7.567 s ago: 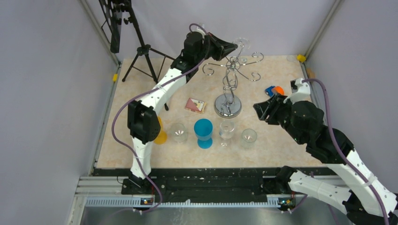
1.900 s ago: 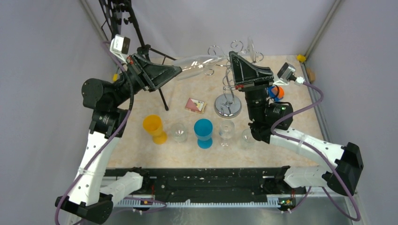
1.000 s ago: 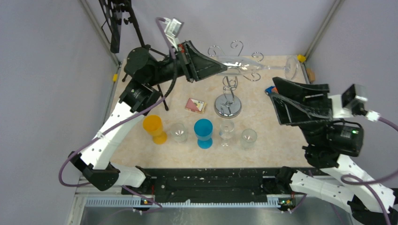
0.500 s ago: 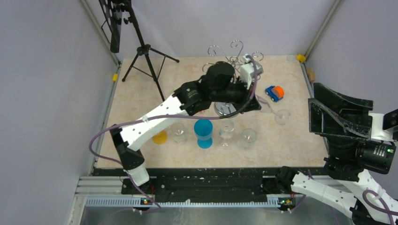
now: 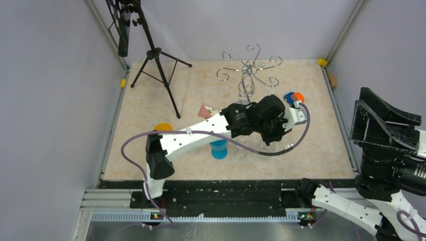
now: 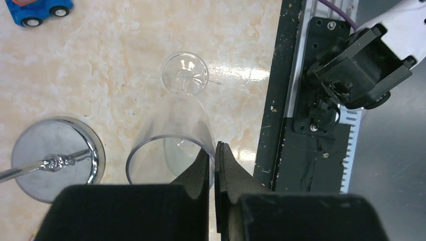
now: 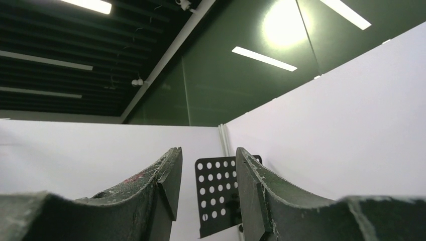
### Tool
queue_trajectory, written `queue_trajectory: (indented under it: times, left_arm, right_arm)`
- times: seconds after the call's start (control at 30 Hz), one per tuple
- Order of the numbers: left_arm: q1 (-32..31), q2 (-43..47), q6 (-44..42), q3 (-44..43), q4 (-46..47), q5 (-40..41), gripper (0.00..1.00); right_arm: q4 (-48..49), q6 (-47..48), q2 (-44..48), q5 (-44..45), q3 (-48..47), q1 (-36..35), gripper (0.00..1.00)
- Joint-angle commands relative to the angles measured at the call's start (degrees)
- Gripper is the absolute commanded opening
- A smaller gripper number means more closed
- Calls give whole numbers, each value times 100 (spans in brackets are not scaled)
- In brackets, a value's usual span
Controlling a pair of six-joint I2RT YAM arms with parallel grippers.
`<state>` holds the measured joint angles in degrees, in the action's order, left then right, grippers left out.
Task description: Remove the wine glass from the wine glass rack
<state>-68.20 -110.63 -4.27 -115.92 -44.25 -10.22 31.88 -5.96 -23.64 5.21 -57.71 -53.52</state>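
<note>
The chrome wine glass rack (image 5: 248,65) stands at the back of the table with bare scroll arms; its disc base (image 6: 55,158) shows in the left wrist view. My left gripper (image 6: 215,148) is shut on the rim of the clear wine glass (image 6: 176,125), one finger inside the bowl and one outside. The glass is tilted, its foot (image 6: 185,75) still above the table surface, right of the rack base. In the top view my left wrist (image 5: 274,125) hides the glass. My right gripper (image 5: 357,114) is open and empty, raised at the far right and pointing upward (image 7: 206,155).
A blue and orange toy car (image 5: 293,97) lies behind the left wrist (image 6: 37,9). A blue cup (image 5: 217,146), an orange cup (image 5: 162,126), small clear glasses and a pink card (image 5: 206,110) sit near the front. The black tripod (image 5: 155,55) stands back left. The black front rail (image 6: 301,125) is close.
My left arm has carried the wine glass from the rack toward the front right and down toward the table. My right arm has pulled back to the right and lifted.
</note>
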Motion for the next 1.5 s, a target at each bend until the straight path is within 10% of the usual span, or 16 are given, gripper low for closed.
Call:
queue_trajectory:
  times: [0.0, 1.47]
  left_arm:
    - [-181, -76, -795, -349, 66, 197, 0]
    - [-721, -1274, -2895, -1691, -1997, -33, 0]
  right_arm:
    - [-131, 93, 147, 261, 24, -28, 45]
    - [-305, -125, 73, 595, 77, -33, 43]
